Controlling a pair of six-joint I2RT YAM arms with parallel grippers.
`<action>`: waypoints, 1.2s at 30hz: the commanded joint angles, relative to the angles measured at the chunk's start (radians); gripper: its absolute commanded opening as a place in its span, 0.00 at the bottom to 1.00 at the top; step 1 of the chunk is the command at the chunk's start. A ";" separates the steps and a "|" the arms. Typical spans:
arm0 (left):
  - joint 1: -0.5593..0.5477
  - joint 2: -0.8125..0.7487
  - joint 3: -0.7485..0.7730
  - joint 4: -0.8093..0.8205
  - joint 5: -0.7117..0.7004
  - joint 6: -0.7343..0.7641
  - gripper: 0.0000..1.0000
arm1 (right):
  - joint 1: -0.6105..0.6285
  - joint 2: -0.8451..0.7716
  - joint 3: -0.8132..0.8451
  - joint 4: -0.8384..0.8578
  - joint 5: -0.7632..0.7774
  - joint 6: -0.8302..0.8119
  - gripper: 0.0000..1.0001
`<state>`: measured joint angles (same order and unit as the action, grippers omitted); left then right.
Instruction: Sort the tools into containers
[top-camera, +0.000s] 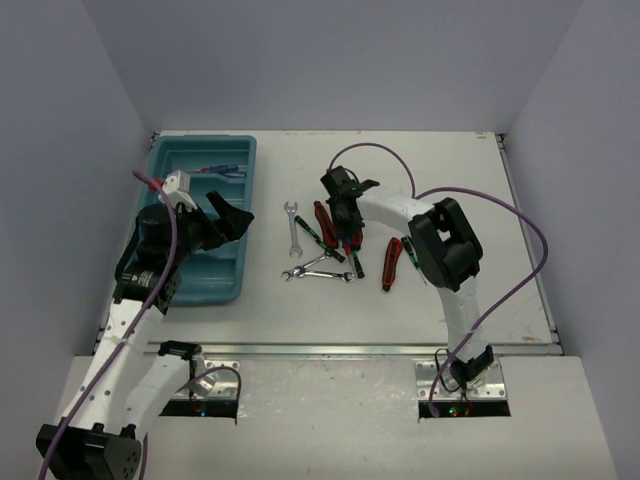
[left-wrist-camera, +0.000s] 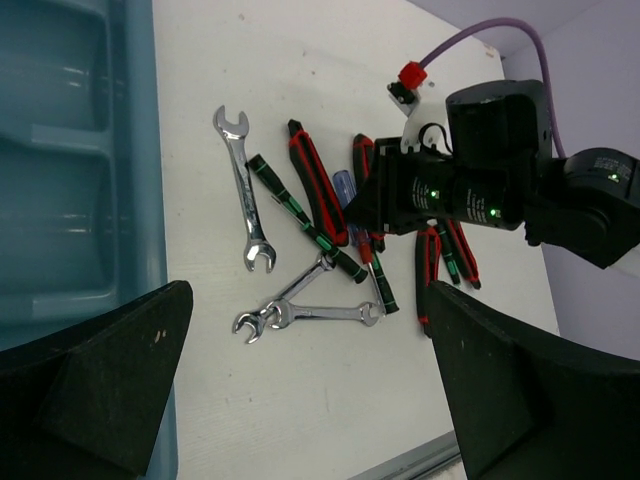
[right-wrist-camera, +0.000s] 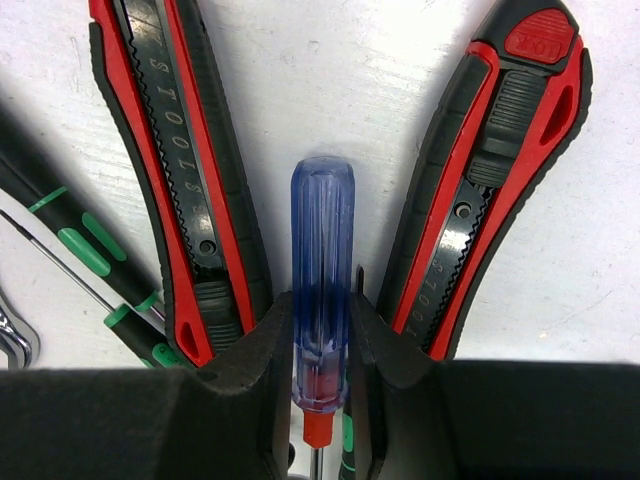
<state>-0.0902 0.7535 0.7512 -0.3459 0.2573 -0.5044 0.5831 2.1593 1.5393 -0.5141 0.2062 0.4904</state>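
My right gripper (right-wrist-camera: 322, 320) is shut on the handle of a blue screwdriver (right-wrist-camera: 322, 230) with a red collar. It lies on the table between two red-and-black handled tools (right-wrist-camera: 170, 150) (right-wrist-camera: 500, 170). From above, that gripper (top-camera: 345, 205) is down in the tool pile. My left gripper (top-camera: 215, 222) is open and empty, over the right edge of the teal tray (top-camera: 222, 275). In its wrist view its fingers (left-wrist-camera: 120, 370) frame silver wrenches (left-wrist-camera: 320, 313) on the table. Blue/red screwdrivers lie in the tray's far end.
Silver wrenches (top-camera: 293, 228) (top-camera: 318, 270), black-green screwdrivers (top-camera: 322, 238) and another red-and-black tool (top-camera: 391, 262) lie mid-table. The right arm (left-wrist-camera: 500, 170) shows in the left wrist view. Grey walls stand close on the left, right and back.
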 joint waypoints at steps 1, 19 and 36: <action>0.002 0.071 -0.033 0.143 0.102 -0.046 1.00 | -0.008 -0.034 0.054 -0.027 0.030 0.004 0.10; -0.007 0.288 -0.205 0.914 0.425 -0.444 1.00 | -0.005 -0.527 -0.174 0.250 -0.605 -0.136 0.00; -0.145 0.420 -0.120 1.029 0.377 -0.488 0.83 | 0.003 -0.649 -0.318 0.551 -0.970 -0.066 0.00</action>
<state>-0.1985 1.1587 0.5706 0.5837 0.6361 -0.9788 0.5801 1.5253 1.1912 -0.0628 -0.6943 0.4062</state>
